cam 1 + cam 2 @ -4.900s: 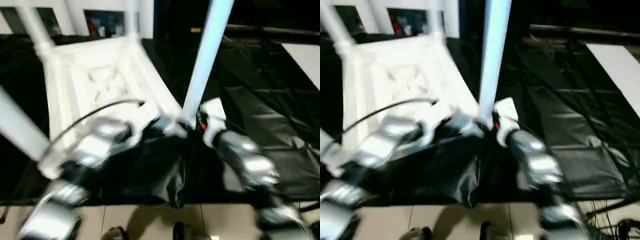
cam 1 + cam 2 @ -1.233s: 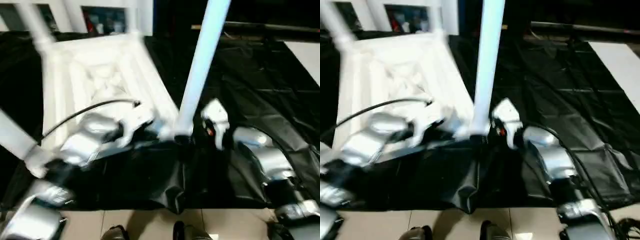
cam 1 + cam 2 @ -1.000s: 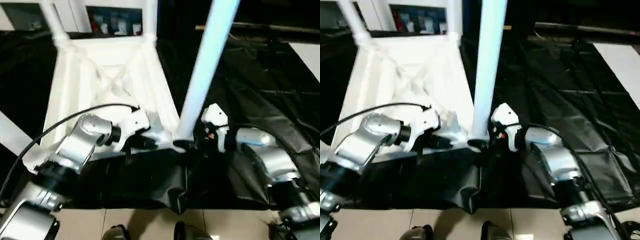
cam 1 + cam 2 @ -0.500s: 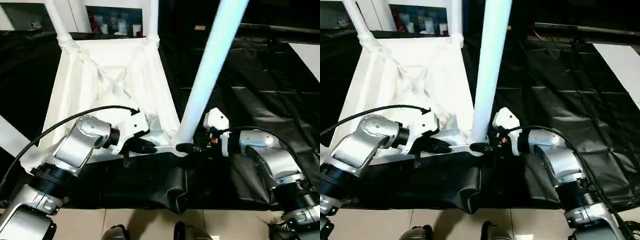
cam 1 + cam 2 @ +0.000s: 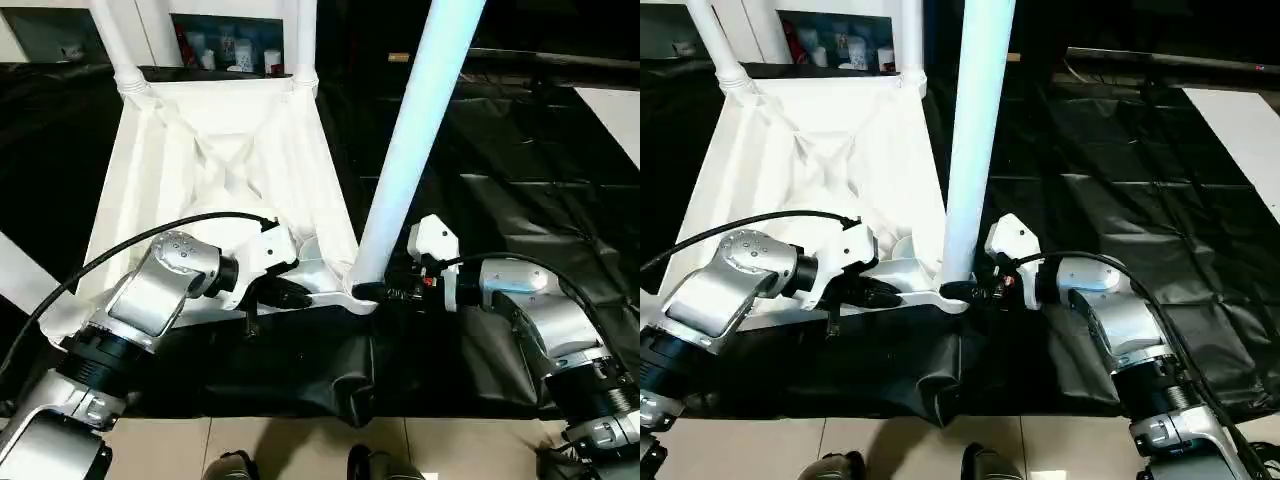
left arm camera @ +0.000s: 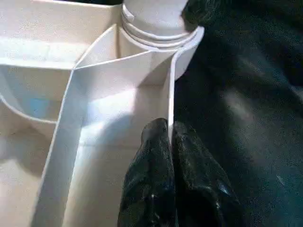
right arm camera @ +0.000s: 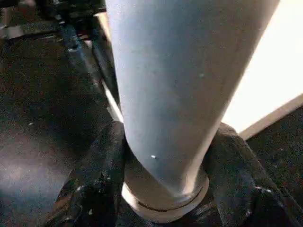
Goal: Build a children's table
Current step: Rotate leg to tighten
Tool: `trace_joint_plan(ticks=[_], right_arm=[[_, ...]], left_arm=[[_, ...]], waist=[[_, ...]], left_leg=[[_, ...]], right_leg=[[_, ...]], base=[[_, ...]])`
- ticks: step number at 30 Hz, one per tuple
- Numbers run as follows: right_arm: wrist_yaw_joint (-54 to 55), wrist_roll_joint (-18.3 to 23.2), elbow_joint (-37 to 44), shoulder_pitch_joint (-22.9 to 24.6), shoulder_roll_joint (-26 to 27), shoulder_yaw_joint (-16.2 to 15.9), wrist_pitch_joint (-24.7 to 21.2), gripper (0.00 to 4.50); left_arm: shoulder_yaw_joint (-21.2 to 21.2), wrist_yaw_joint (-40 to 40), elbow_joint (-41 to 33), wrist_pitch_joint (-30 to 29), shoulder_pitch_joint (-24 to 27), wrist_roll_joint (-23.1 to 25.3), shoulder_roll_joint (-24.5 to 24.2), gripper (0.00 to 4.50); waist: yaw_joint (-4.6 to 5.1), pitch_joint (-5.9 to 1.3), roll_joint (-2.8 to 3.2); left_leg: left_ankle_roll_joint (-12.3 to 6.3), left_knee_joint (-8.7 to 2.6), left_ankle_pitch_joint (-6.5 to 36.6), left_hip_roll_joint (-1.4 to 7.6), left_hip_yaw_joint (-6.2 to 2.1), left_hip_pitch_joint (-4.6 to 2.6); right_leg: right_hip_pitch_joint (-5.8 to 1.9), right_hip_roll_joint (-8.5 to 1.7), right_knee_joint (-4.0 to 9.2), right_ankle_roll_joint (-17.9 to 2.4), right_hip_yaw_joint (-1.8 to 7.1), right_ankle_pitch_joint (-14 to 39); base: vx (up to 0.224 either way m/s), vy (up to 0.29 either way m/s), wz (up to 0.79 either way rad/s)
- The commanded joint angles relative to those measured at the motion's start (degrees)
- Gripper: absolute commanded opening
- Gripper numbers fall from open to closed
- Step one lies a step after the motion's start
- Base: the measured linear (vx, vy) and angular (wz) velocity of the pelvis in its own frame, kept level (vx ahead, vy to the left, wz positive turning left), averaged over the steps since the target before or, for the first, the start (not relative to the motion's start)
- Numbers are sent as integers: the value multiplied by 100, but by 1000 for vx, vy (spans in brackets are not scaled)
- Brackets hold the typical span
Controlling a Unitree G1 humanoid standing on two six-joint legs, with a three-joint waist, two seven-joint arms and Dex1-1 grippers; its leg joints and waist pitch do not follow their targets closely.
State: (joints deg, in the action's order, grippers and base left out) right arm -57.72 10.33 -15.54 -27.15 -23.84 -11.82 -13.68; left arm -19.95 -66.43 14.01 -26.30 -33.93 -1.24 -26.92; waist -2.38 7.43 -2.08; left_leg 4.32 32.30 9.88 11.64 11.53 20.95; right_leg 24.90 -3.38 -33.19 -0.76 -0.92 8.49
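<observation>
Black plastic sheeting (image 5: 520,170) covers the work table, with pale tile beyond the near edge and a white cabinet along the far side. Table top (image 5: 215,160) lies upside down on the sheeting, ribbed underside up, left of centre. Two legs stand in the far corner sockets: far left leg (image 5: 112,40) and far right leg (image 5: 300,35). Another leg (image 5: 20,275) shows at the left edge, its socket cut off.

Left end effector (image 5: 300,296) is closed flat on the thin rim wall of the table top near the closest corner; in the wrist view its fingers (image 6: 156,156) pinch that wall just below the socket (image 6: 156,28). Looks like a steadying hold.

Near-right leg (image 5: 415,130) rises upright from that corner socket. Right end effector (image 5: 385,293) sits around its base, one finger on each side; wrist view shows the fingers (image 7: 102,163) wrapping the thick end just above the collar. Contact looks snug, so it has hold of the leg.

Step in hand is probably seating this leg. To do it well: keep the left clamp firm so the top cannot slide on slick sheeting, keep the leg in line with the socket, push straight down, avoid levering sideways. Risk: a grip this low gives little control of lean.
</observation>
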Motion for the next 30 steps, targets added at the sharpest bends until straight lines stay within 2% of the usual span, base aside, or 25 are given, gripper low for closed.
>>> trace_joint_plan(ticks=[1, 2, 3, 4, 7, 8, 11, 12, 13, 14, 16, 17, 18, 19, 21, 23, 25, 26, 28, 30], right_arm=[[571, -360, -315, 95, 181, -139, -295, 206], [674, -393, -352, 86, 216, -127, -321, 206], [1004, -433, -420, 91, 395, -78, -390, 205], [1157, -437, -437, 99, 491, -54, -450, 205], [1646, -483, -450, 125, 782, 8, -593, 204], [1804, -505, -454, 130, 873, 26, -629, 204], [2361, -539, -540, 99, 1152, 156, -807, 204], [3035, -579, -694, 26, 1448, 368, -980, 203], [3168, -579, -728, 10, 1508, 419, -1010, 203], [3861, -557, -920, -77, 1810, 708, -1091, 203], [4493, -491, -1127, -174, 2091, 996, -1083, 201], [5071, -372, -1350, -280, 2361, 1290, -1034, 201], [5147, -355, -1380, -295, 2397, 1330, -1028, 201], [5291, -342, -1455, -338, 2479, 1403, -1021, 201], [5268, -435, -1559, -408, 2539, 1316, -896, 200], [5003, -584, -1637, -477, 2504, 1076, -755, 200], [4449, -671, -1481, -452, 2379, 830, -473, 200], [4178, -653, -1315, -418, 2268, 784, -356, 255], [4050, -638, -1211, -405, 2201, 783, -283, 269], [3762, -552, -1060, -408, 2000, 813, -290, 278]], left_arm=[[-160, 457, 355, -178, 23, 188, 250, 0], [-152, 516, 391, -181, 5, 202, 287, 0], [-54, 925, 620, -251, -100, 253, 538, 0], [-8, 1134, 720, -302, -155, 279, 666, 0], [95, 1614, 935, -454, -305, 332, 975, 0], [123, 1741, 1002, -490, -352, 345, 1060, 0], [174, 2040, 1202, -529, -480, 388, 1260, 0], [213, 2277, 1401, -531, -597, 427, 1437, 0], [220, 2317, 1436, -530, -618, 432, 1470, 0], [241, 2516, 1611, -475, -722, 473, 1614, 0], [256, 2672, 1777, -400, -820, 508, 1726, 0], [231, 2755, 1918, -328, -910, 560, 1792, 0], [227, 2766, 1936, -319, -922, 568, 1801, 0], [228, 2803, 1998, -299, -958, 596, 1833, 0], [235, 2839, 2069, -272, -1002, 621, 1864, 0], [214, 2808, 2092, -237, -1028, 635, 1847, 0], [158, 2693, 2066, -147, -1019, 680, 1760, 0], [148, 2622, 2023, -133, -995, 675, 1717, 0], [101, 2487, 1993, -1, -968, 679, 1660, 0], [47, 2315, 1906, 70, -903, 676, 1560, 0]], waist=[[12, -323, -2], [15, -319, -4], [38, -303, -14], [47, -292, -11], [48, -287, -36], [56, -272, -42], [61, -258, -48], [78, -256, -49], [90, -254, -40], [104, -253, -43], [128, -268, -32], [124, -274, -2], [145, -285, 10], [154, -264, 25], [140, -280, 50], [137, -264, 28], [117, -260, 15], [114, -264, 3], [77, -282, -3], [66, -291, -15]], left_leg=[[-261, -339, 1209, 101, -39, -57], [-212, -352, 1295, 99, -55, -55], [-134, -360, 1524, 95, -63, -76], [-121, -358, 1601, 86, -60, -80], [-97, -376, 1686, 81, -98, -74], [-98, -377, 1817, 61, -107, -87], [-99, -383, 1864, 47, -125, -84], [-66, -395, 1970, 44, -151, -81], [-41, -393, 2047, 27, -161, -97], [-4, -395, 2062, 21, -175, -87], [23, -436, 2117, 9, -220, -58], [32, -453, 2144, 17, -246, -70], [38, -481, 2173, 15, -272, -55], [40, -508, 2266, 25, -286, -46], [28, -515, 2361, 42, -277, -94], [26, -531, 2362, 45, -270, -64], [-31, -520, 2359, 43, -251, -80], [-50, -515, 2334, 44, -249, -77], [-131, -502, 2087, 51, -222, -67], [-180, -496, 1734, 62, -191, -26]], right_leg=[[-281, -309, 366, -1219, 176, 1782], [-286, -318, 382, -1141, 168, 2011], [-243, -315, 441, -934, 172, 2507], [-220, -315, 461, -878, 173, 2654], [-218, -333, 516, -672, 158, 3100], [-179, -328, 575, -494, 149, 3493], [-153, -331, 617, -344, 138, 3771], [-142, -335, 638, -245, 117, 3973], [-108, -332, 664, -180, 108, 4099], [-110, -333, 664, -143, 101, 4155], [-148, -344, 684, -50, 69, 4096], [-155, -353, 675, -73, 62, 4003], [-168, -349, 669, -111, 51, 3809], [-180, -338, 677, -159, 36, 3589], [-171, -345, 676, -274, 40, 3255], [-194, -350, 653, -373, 41, 3043], [-186, -375, 668, -390, 59, 3112], [-191, -377, 668, -384, 64, 3115], [-210, -392, 652, -433, 91, 2928], [-242, -376, 579, -661, 106, 2403]], base=[[0, 0, 0], [0, 0, 0], [0, 0, 0], [-51, 4, 0], [-34, 3, 0], [0, 0, 0], [0, 0, 0], [0, 0, 0], [0, 0, 0], [0, 0, 0], [0, 0, 0], [0, 0, 0], [0, 0, 0], [0, 0, 0], [0, 0, 0], [0, 0, 0], [0, 0, 0], [0, 0, 0], [0, 0, 0], [0, 0, 0]])
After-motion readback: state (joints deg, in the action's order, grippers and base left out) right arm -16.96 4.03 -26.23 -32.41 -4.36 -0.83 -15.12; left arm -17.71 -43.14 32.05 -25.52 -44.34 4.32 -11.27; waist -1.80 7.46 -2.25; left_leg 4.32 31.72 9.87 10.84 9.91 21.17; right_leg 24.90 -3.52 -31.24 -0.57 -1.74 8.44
